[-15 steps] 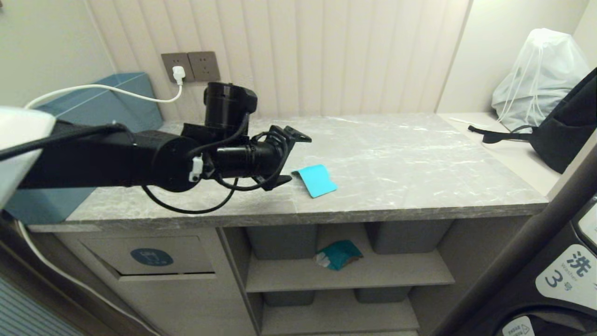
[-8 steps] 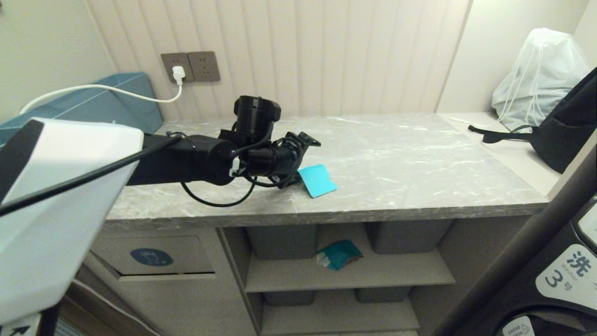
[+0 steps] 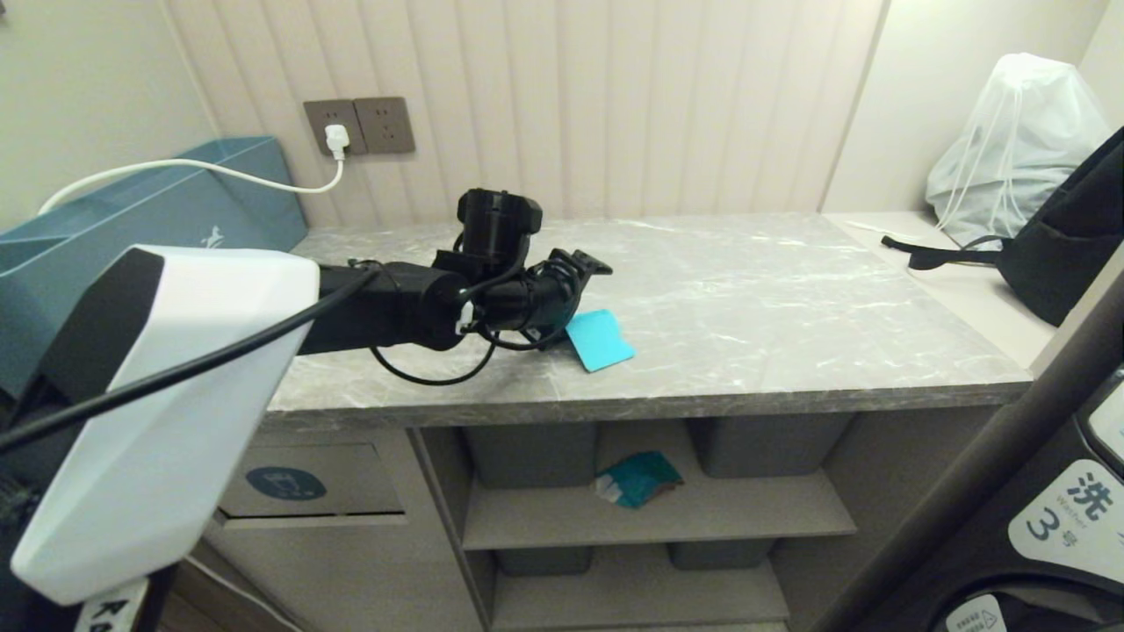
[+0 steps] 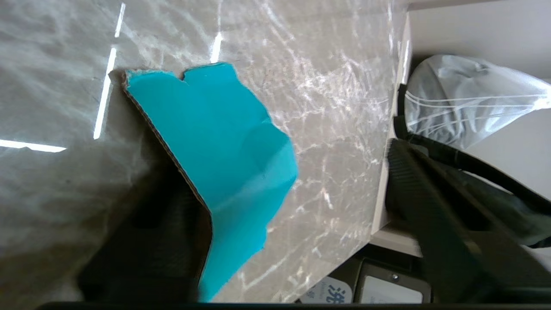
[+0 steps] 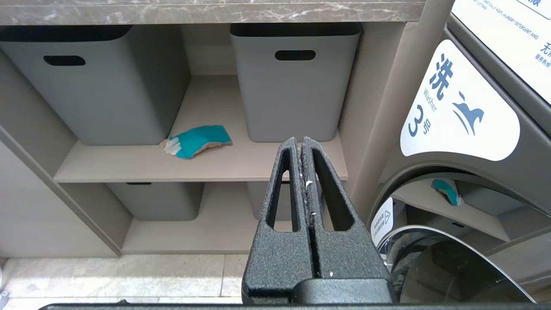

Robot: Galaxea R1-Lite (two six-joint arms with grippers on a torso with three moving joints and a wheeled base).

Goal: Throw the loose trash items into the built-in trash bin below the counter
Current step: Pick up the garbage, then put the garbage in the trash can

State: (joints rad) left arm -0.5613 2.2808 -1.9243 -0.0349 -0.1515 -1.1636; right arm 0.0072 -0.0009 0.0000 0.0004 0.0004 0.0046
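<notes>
The left end effector (image 3: 571,298) hangs low over the grey marble worktop (image 3: 746,298), right at the left edge of the turquoise card (image 3: 599,339). Its jaws stand wide apart. In the left wrist view one finger (image 4: 146,241) sits just beside the brown cardboard edge of the card (image 4: 215,142), and the other finger (image 4: 443,224) is well off on the far side. The card lies between them and nothing is gripped yet. Whether the near finger touches the card is hard to tell.

The teal packet (image 3: 638,478) lies on the upper shelf (image 3: 755,518) under the worktop, between two grey tubs (image 3: 531,452). The right wrist view shows the packet (image 5: 198,141) too, with its white-brown edge turned to one side. Two more tubs sit on the lower shelf, so there are four tubs in all. There are two pieces of trash: one card and one packet.

The trash bin flap (image 3: 303,483) with its dark blue oval mark is in the cabinet front, low on the left. The big white shell of the left arm (image 3: 176,412) hides part of it in the head view.

The right end effector (image 5: 303,172) is pressed tight closed and holds nothing. It hangs low in front of the shelves, next to a washer door (image 5: 460,112).

At the back left stands a blue-grey open box, and a white cable (image 3: 193,167) runs to a wall socket (image 3: 360,125). On the right, off the marble, are a white drawstring sack (image 3: 1010,132) and a black backpack (image 3: 1062,237).
</notes>
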